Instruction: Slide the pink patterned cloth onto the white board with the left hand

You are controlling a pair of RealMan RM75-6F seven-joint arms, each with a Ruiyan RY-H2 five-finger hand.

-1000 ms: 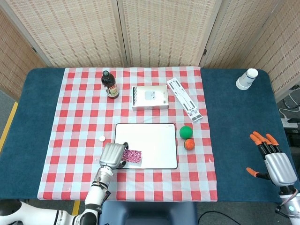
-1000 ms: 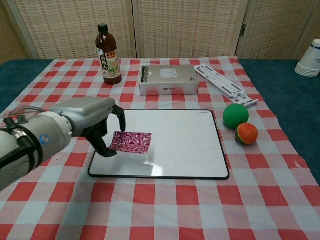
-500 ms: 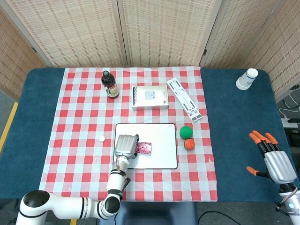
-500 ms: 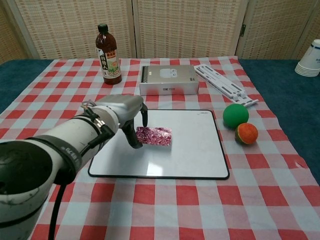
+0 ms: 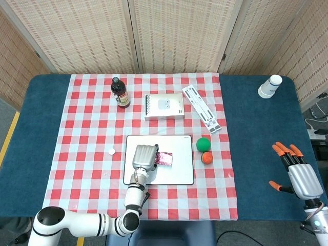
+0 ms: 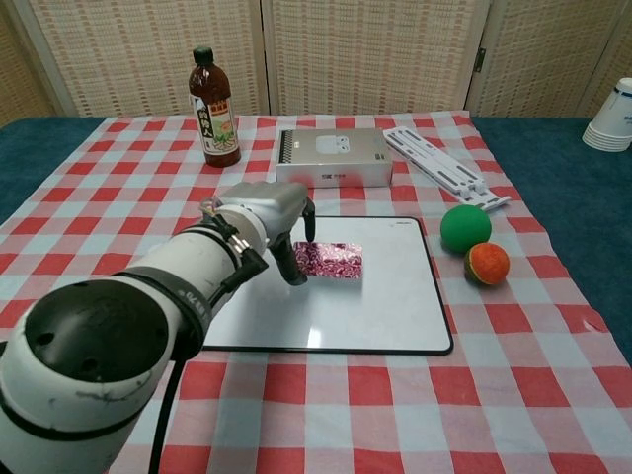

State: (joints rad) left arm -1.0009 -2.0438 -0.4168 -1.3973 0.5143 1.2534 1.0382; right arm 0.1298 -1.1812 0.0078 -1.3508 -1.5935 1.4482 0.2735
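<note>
Pink cloth (image 5: pixel 165 159) on white board (image 5: pixel 177 171)

Pink patterned cloth (image 6: pixel 330 261) lies seemingly flat on the white board (image 6: pixel 375 306).

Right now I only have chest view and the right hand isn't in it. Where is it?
Observer: Head view shows the right hand at the far right, over the blue table cover, fingers spread, holding nothing.
Operator: The arm blocks the board's left edge for me. Is the cloth fully on?
Observer: Yes. From above, the pink patterned cloth lies wholly inside the white board outline, with the left hand touching its left end.
Operator: Anything behind the arm?
Observer: A small white disc on the checked tablecloth, left of the board.
</note>
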